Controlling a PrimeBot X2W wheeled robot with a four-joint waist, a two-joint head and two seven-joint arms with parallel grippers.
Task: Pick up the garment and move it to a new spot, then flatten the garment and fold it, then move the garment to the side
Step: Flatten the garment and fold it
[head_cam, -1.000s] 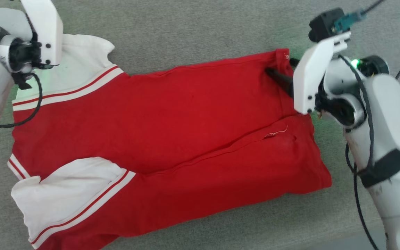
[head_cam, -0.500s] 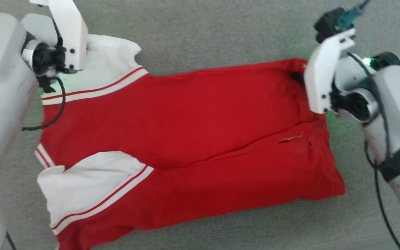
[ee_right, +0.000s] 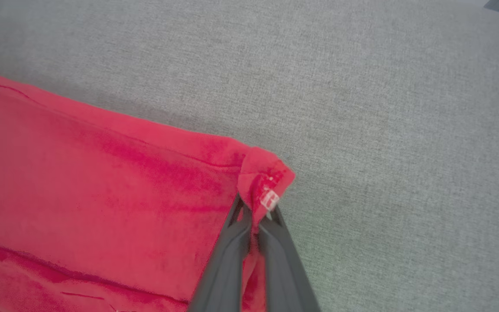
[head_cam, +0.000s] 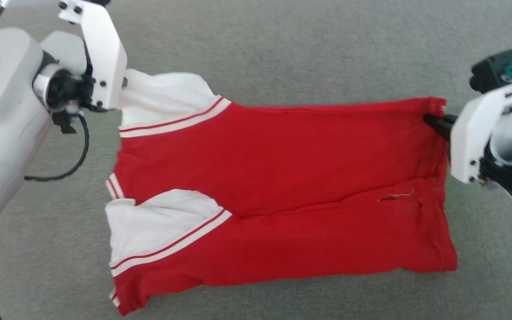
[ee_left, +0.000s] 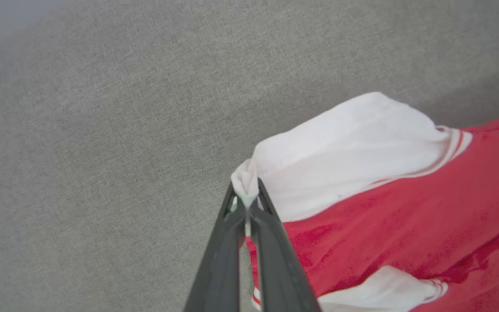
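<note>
The red garment (head_cam: 291,178) lies folded lengthwise on the grey surface, its white sleeve panels at the left end. My left gripper (ee_left: 246,203) is shut on the edge of the far white sleeve (ee_left: 345,147), which bunches between its dark fingers. In the head view that hand's white mount (head_cam: 100,58) covers the pinch. My right gripper (ee_right: 256,214) is shut on the garment's far right hem corner (ee_right: 267,173), beside a small label. Its dark fingers (head_cam: 436,122) reach the same corner in the head view. The cloth between both grips looks stretched taut.
Grey fabric surface (head_cam: 305,49) surrounds the garment on all sides. A loose thread (head_cam: 396,195) lies on the red cloth near the right end. Black cables hang from both forearms (head_cam: 2,129).
My right gripper has shut on the hem corner it was straddling. Both arms have spread apart and the far edge is pulled straighter. The head camera has shifted, so the garment sits further right.
</note>
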